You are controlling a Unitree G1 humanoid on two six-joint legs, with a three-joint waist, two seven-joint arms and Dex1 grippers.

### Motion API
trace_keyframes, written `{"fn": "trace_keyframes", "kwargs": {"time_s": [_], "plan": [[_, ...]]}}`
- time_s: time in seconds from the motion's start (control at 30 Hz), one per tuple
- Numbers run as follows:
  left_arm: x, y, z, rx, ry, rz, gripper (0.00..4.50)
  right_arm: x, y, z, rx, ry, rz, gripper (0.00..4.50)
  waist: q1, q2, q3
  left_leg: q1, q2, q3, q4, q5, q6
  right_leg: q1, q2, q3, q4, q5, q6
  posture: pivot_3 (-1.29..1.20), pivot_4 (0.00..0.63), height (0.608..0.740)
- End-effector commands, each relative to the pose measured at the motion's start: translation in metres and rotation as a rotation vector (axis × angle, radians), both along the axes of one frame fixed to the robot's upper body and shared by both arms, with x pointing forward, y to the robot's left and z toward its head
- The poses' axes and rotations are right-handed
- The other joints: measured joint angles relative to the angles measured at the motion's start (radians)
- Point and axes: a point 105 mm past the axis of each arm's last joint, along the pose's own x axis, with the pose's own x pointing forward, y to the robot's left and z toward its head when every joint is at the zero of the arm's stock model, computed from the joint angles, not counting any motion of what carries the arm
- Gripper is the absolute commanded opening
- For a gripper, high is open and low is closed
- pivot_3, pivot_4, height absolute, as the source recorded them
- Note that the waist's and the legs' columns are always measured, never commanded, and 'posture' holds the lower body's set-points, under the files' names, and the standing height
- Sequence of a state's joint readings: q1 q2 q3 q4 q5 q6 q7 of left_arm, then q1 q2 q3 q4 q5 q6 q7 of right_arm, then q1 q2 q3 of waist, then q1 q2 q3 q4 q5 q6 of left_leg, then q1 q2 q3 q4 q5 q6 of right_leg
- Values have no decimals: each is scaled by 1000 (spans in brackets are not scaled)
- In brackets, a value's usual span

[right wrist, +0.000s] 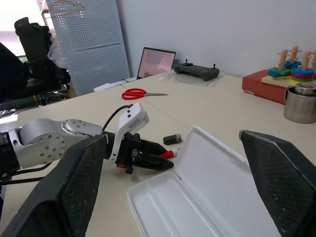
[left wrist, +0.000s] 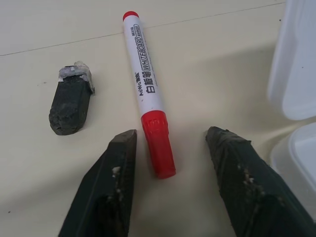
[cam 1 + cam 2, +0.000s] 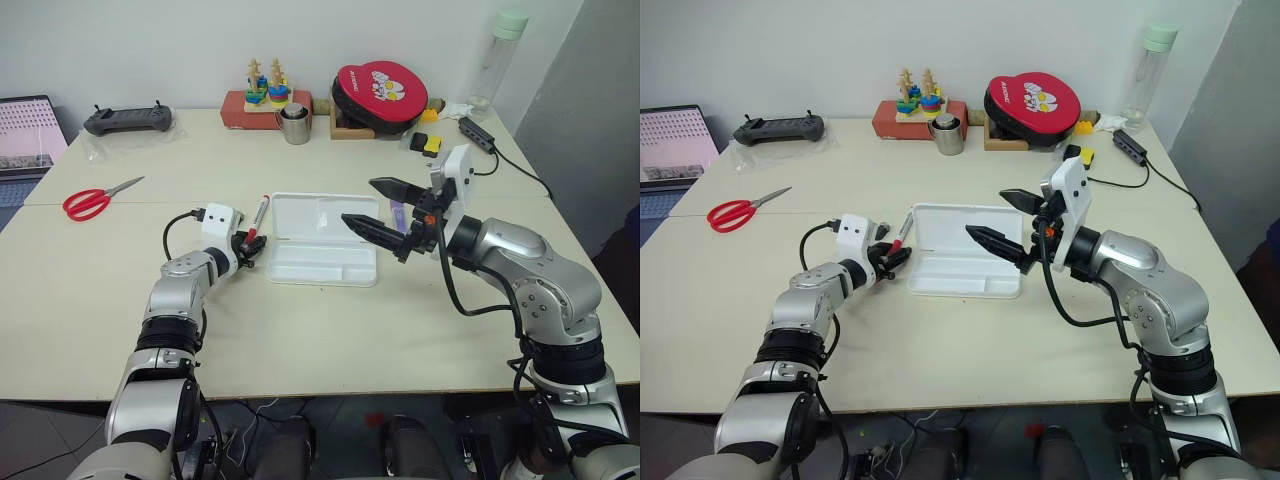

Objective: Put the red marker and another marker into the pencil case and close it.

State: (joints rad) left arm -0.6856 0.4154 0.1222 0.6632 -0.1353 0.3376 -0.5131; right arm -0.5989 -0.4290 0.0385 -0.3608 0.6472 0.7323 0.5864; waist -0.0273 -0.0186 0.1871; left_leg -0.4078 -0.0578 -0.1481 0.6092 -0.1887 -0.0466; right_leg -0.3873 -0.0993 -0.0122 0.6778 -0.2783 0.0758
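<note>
Cream tabletop is carrying everything, described here from the robot's left to its right; red-handled scissors are lying well off to the left, out of the work. Next, the left gripper is sitting low over the table with its two black fingers apart and the red marker lying flat between their tips; the red cap end is pointing toward the gripper and neither finger is touching it yet, so the jaws appear placed to squeeze the cap. A small black cap-like piece is resting just beside the marker, clear of the fingers. Immediately to the right, the pencil case is lying open, lid folded back and tray showing nothing inside, probably left that way to receive the pens. Further right, the right gripper is hanging above the case's right edge, jaws spread wide and gripping nothing, seemingly waiting its turn; behind its fingers, another marker in purple is lying on the table just beside the case.
</note>
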Motion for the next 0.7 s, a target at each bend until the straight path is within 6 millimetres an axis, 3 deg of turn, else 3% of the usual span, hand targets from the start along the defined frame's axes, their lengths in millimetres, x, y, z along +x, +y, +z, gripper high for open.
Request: {"fn": "trace_keyframes", "kwargs": {"time_s": [0.03,0.17,0.37,0.47,0.53,0.6,0.7], "plan": [[6,-4,5,-5,-12,11,1319,-7,-3,16,17,-68,0,4500,0,0,0,0,0,0,0,0,0,0,0,0,0,0,0,0,150,740],[5,-5,4,-14,-13,10,406,-8,-3,21,36,-80,9,4500,-2,0,0,0,0,0,0,0,0,0,0,0,0,0,1,0,150,740],[7,12,11,-25,-55,89,331,-9,-4,24,45,-84,13,4500,-2,0,0,0,0,0,0,0,0,0,0,0,0,0,1,0,150,740],[11,23,44,-82,-193,125,331,-9,-6,26,43,-87,19,4500,-3,-1,0,0,0,0,0,0,0,0,0,0,0,0,1,0,150,740],[7,21,83,-148,-346,66,331,-10,-10,29,42,-89,24,4500,-5,-2,1,0,0,0,0,0,0,-1,0,0,0,0,1,0,150,740],[-5,8,121,-215,-462,-82,331,-14,-16,30,28,-86,35,4500,-4,-3,2,-2,1,0,0,0,0,-2,0,0,-1,0,0,0,150,740],[-28,-16,147,-216,-523,-316,331,-18,-23,30,5,-83,45,4500,-4,-3,2,-4,1,0,0,0,0,-2,0,0,-4,3,-5,0,150,740]]}}
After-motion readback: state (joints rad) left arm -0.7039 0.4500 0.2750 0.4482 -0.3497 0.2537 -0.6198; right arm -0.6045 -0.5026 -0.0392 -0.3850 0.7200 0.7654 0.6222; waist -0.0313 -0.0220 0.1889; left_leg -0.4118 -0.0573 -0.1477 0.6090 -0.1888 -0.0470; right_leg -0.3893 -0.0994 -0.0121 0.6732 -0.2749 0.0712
